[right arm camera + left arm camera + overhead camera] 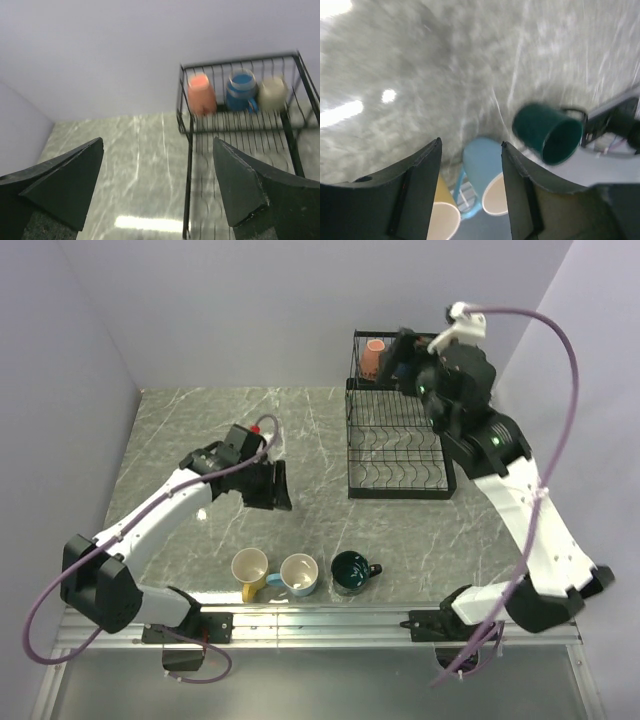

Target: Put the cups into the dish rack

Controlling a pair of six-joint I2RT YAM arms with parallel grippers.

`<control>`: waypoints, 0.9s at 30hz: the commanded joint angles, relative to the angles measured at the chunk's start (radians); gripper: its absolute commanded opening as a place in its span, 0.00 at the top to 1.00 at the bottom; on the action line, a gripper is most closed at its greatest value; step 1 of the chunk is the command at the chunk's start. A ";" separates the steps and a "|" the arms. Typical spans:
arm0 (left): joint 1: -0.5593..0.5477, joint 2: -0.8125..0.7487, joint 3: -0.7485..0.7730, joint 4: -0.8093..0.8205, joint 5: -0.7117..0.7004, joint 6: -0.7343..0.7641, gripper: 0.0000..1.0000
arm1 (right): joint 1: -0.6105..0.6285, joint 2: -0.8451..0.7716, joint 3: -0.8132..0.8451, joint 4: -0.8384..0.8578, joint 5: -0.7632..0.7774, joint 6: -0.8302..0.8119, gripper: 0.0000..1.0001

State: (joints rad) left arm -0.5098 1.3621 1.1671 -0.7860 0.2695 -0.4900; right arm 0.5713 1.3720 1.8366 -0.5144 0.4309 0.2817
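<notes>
At the near edge of the counter, 3 mugs stand in a row: yellow mug, light blue mug and dark teal green mug, the first 2 touching and the third just beside them. Beyond them the left gripper hangs over the counter, jaws parted, holding nothing. The dish rack sits at the far right, its lower tray bare. The upper basket holds 3 mugs side by side: orange-pink mug, dark navy blue mug and cream mug. The right gripper is raised near that basket, jaws wide apart, empty.
</notes>
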 commanded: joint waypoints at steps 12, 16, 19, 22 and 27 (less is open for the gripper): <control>-0.203 -0.175 -0.254 0.120 0.065 0.002 0.43 | 0.029 -0.536 -0.338 -0.482 0.097 0.444 0.06; -0.211 -0.192 -0.271 0.093 0.062 0.037 0.44 | 0.029 -0.626 -0.361 -0.545 0.097 0.493 0.05; -0.219 -0.179 -0.282 0.100 0.068 0.028 0.47 | 0.029 -0.648 -0.364 -0.585 0.101 0.499 0.05; -0.234 -0.126 -0.288 0.113 0.050 0.008 0.51 | 0.029 -0.654 -0.378 -0.589 0.095 0.478 0.05; -0.277 -0.015 -0.273 0.117 -0.002 -0.030 0.58 | 0.027 -0.630 -0.358 -0.605 0.074 0.419 0.03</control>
State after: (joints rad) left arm -0.7650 1.2972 0.8906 -0.6895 0.3115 -0.4992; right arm 0.5934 0.7177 1.4639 -1.1007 0.5034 0.7311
